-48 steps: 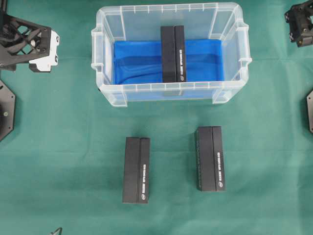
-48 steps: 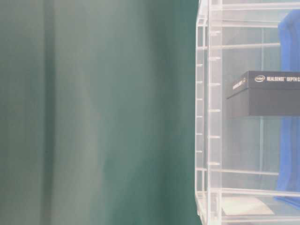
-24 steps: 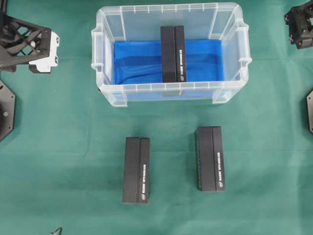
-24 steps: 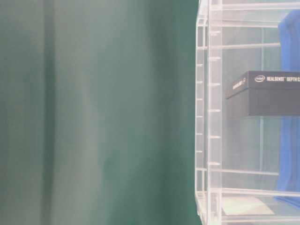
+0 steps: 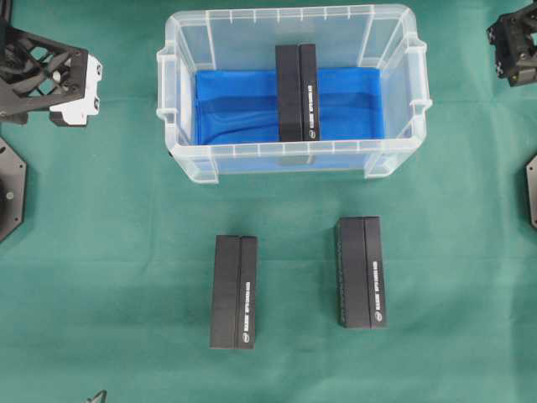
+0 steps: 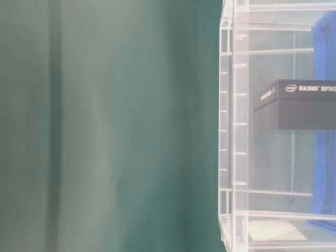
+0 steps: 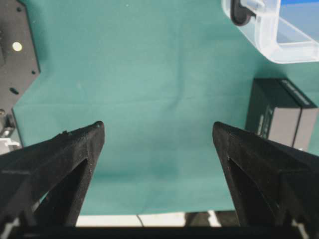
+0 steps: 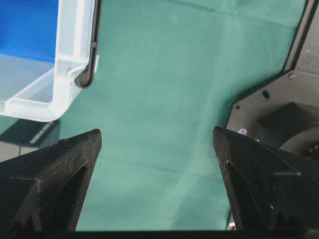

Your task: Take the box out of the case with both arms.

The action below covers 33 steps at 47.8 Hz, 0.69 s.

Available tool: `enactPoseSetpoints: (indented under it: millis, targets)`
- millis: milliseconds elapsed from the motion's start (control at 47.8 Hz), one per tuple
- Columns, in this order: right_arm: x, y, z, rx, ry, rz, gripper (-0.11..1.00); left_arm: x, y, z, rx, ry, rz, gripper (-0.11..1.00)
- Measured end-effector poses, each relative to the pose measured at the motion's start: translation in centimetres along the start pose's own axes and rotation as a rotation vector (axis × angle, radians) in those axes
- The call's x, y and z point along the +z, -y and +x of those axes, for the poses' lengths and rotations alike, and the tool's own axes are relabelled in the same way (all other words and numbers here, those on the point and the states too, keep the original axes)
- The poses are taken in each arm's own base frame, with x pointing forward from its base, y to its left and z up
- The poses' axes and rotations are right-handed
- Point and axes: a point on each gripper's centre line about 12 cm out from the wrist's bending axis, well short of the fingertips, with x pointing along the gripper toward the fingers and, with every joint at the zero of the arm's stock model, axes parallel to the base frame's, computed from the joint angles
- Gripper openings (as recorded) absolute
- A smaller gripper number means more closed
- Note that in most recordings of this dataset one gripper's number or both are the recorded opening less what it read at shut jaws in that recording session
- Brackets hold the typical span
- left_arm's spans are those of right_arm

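The case (image 5: 285, 151) is a clear plastic bin with a blue sheet on its bottom, standing at the back middle of the green cloth. One black box (image 5: 297, 92) lies inside it, lengthwise across the middle; the table-level view shows the box (image 6: 304, 105) through the case wall (image 6: 233, 131). My left gripper (image 7: 158, 130) is open over bare cloth, far left of the case, with nothing between its fingers. My right gripper (image 8: 157, 135) is open too, off the case's right end, and empty. From overhead, the left arm (image 5: 46, 75) and right arm (image 5: 513, 46) sit at the top corners.
Two more black boxes (image 5: 233, 291) (image 5: 362, 271) lie on the cloth in front of the case. Arm bases (image 5: 10, 189) (image 5: 532, 189) stand at the left and right edges. The left wrist view shows a case corner (image 7: 269, 35) and a box (image 7: 281, 112).
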Motion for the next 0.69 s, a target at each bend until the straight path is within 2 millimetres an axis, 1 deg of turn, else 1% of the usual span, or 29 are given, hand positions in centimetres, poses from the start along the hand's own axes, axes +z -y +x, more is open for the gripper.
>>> enactPoseSetpoints:
  millis: [690]
  targets:
    - [-0.05,-0.05,0.04,0.0,-0.005,0.002,0.89,0.01,-0.09,0.0,0.008,0.001,0.0,0.86]
